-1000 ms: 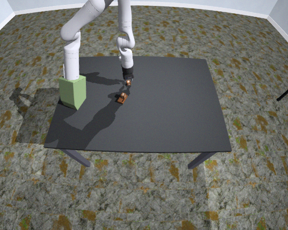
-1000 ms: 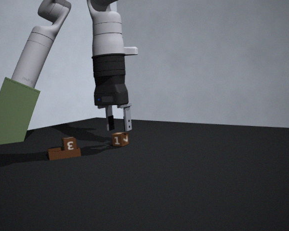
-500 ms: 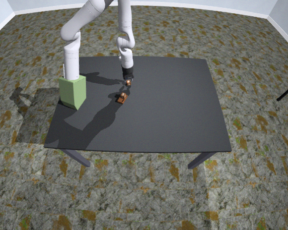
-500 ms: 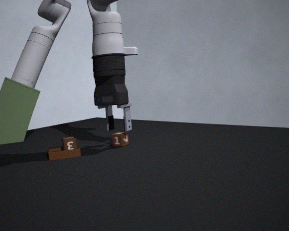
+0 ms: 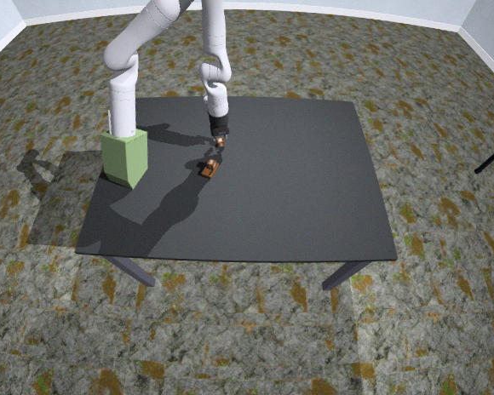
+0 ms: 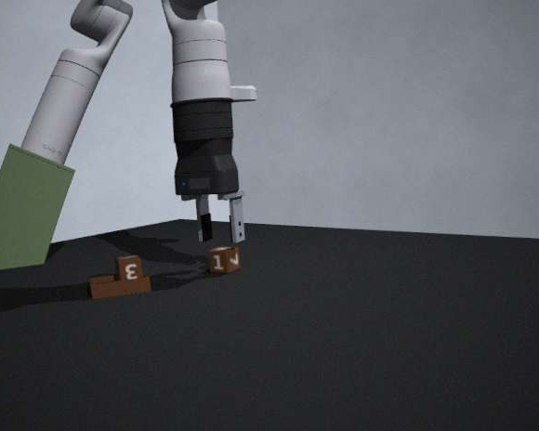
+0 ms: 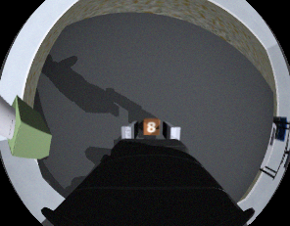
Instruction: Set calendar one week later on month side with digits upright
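A brown calendar tray [image 6: 118, 285] lies flat on the black table, also seen in the top view [image 5: 209, 170]. One brown cube [image 6: 130, 268] stands in the tray's right half and shows a mirrored 3 toward the exterior camera. A second brown cube [image 6: 223, 259] rests on the table to the right of the tray, apart from it, showing a 1 and a turned 7; its top face shows an 8 in the wrist view [image 7: 150, 127]. My gripper [image 6: 220, 239] is open and empty, hanging straight above this loose cube, fingertips just over its top [image 5: 219, 141].
The arm's green base block [image 5: 124, 157] stands at the table's left edge, left of the tray. A dark stand [image 5: 492, 158] is on the floor at far right.
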Action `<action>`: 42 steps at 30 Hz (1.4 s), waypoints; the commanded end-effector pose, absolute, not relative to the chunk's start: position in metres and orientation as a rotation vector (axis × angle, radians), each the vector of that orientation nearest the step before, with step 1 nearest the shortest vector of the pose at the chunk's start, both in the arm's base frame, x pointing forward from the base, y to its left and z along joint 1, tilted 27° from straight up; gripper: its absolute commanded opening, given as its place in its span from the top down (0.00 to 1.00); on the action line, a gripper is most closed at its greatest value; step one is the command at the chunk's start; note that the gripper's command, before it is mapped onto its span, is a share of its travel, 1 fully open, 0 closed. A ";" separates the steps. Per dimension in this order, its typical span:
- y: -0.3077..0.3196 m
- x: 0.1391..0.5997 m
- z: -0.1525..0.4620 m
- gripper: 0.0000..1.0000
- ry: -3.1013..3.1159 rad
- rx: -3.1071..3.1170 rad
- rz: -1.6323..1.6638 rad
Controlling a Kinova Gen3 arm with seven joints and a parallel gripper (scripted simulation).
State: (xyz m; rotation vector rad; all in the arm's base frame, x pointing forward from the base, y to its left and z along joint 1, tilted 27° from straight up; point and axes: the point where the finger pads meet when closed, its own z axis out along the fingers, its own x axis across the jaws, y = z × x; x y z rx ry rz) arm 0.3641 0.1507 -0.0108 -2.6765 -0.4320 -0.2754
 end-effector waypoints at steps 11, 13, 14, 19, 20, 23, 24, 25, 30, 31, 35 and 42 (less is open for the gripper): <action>0.141 0.363 0.009 0.13 -0.432 -2.678 -0.283; 0.139 0.363 0.014 0.13 -0.432 -2.678 -0.283; 0.138 0.362 0.016 0.13 -0.432 -2.678 -0.283; 0.135 0.361 0.023 0.13 -0.432 -2.678 -0.283; 0.134 0.361 0.024 0.13 -0.432 -2.678 -0.283; 0.134 0.361 0.024 0.13 -0.432 -2.678 -0.283; 0.134 0.361 0.024 0.13 -0.432 -2.678 -0.283; 0.134 0.361 0.024 0.13 -0.432 -2.678 -0.283; 0.134 0.361 0.024 0.13 -0.432 -2.682 -0.283; 0.134 0.361 0.024 0.13 -0.431 -2.685 -0.284; 0.135 0.362 0.023 0.13 -0.431 -2.710 -0.289; 0.137 0.362 0.022 0.13 -0.430 -2.767 -0.302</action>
